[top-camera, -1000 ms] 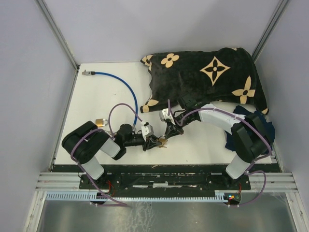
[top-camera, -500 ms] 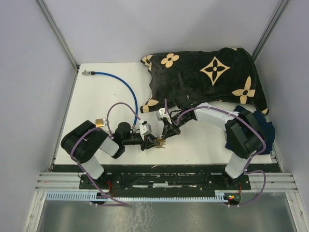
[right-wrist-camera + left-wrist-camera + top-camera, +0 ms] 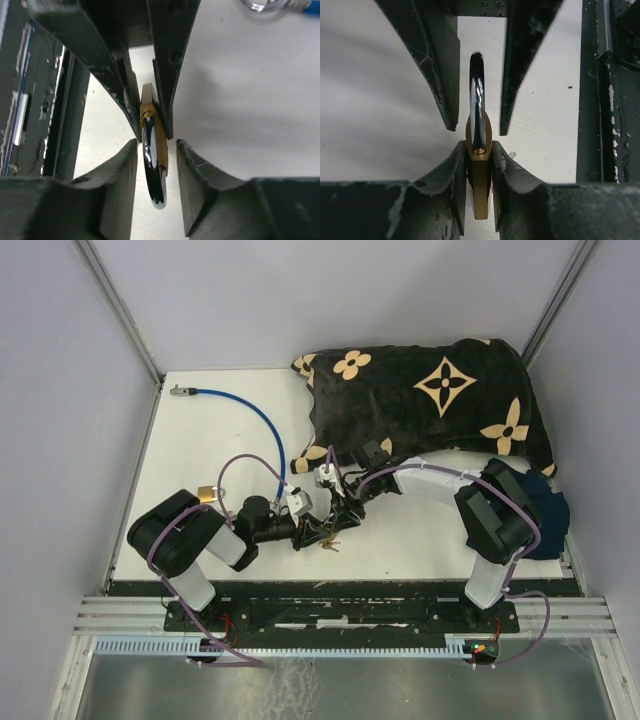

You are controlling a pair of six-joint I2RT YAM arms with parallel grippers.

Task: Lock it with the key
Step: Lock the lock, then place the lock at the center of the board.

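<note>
Sides of padlock hidden between left fingers, keyhole out of sight, key indistinct overhead

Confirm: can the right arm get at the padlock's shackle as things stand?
Likely yes. The right tool straddles the shackle, fingers apart with a gap on each side. The left tool clamps only the brass padlock body, leaving the shackle exposed.

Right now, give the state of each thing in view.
Padlock: body clamped; whether latched, unclear.
Left gripper: shut on padlock.
Right gripper: open around the shackle, gaps both sides.
Cable: loose on table, far end unplugged.
</note>
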